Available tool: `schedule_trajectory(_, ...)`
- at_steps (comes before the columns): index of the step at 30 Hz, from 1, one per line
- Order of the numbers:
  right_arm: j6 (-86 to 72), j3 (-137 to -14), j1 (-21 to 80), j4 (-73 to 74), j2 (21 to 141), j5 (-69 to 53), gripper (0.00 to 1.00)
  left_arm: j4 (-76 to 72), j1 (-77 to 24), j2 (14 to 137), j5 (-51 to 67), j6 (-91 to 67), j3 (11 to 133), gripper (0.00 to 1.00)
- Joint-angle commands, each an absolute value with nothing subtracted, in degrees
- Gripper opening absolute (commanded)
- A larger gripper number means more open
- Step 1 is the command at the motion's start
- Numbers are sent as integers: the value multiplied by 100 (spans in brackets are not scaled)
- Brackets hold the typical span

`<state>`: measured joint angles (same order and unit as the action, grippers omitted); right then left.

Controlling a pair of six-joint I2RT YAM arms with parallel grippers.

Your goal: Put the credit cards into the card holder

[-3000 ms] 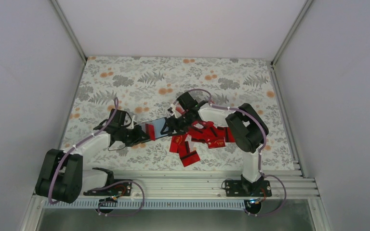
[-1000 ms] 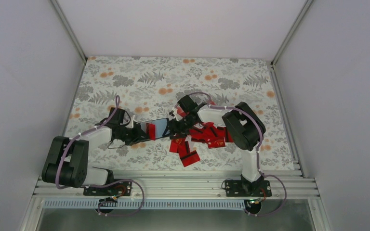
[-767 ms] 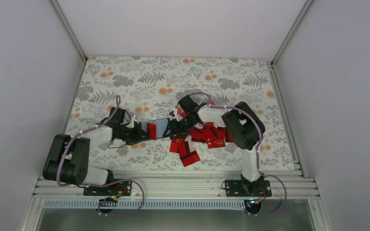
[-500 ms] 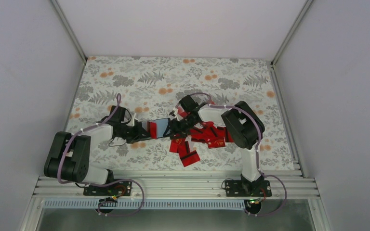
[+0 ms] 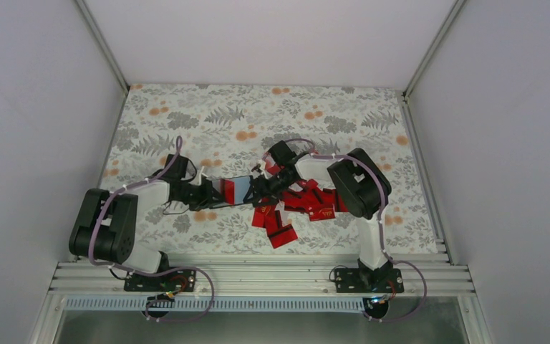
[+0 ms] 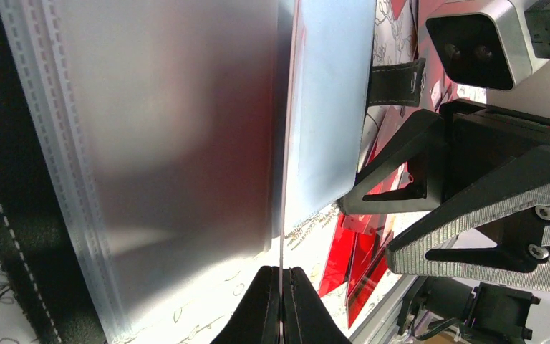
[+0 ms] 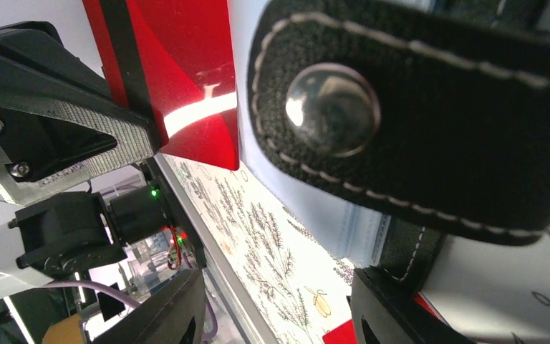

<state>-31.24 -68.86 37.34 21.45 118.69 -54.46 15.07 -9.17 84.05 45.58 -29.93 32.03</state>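
Observation:
The card holder (image 5: 241,189) lies open mid-table, its grey-blue pockets (image 6: 157,143) up and its black snap tab (image 7: 333,100) toward the right arm. My left gripper (image 6: 281,276) is shut on the near end of one red credit card (image 7: 179,72), which I see edge-on running over the holder's middle fold. Whether its far end is inside a pocket I cannot tell. My right gripper (image 7: 278,276) stands open at the holder's right edge, one finger (image 7: 394,301) against the black strap and only tablecloth between the jaws. More credit cards (image 5: 297,204) lie heaped right of the holder.
The floral tablecloth (image 5: 258,122) covers the table, with white walls on three sides. An aluminium rail (image 5: 258,276) runs along the near edge. The right arm's elbow (image 5: 354,183) hangs over the card heap.
The left arm's elbow has swung right. Its gripper has carried the red card slightly further toward the holder. The right gripper has stayed at the holder's right edge.

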Motion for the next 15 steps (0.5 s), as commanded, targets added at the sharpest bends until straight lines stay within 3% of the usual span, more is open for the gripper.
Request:
schedule_trajectory(1, -2955, -6949, 3631, 2159, 12218, -4924, 52, 1467, -945, 8594, 4657, -2830, 3375, 2)
schedule_trajectory(15, -2701, -7086, 3554, 2407, 12392, -4962, 51, 1294, -966, 8892, 4711, -2660, 3576, 2)
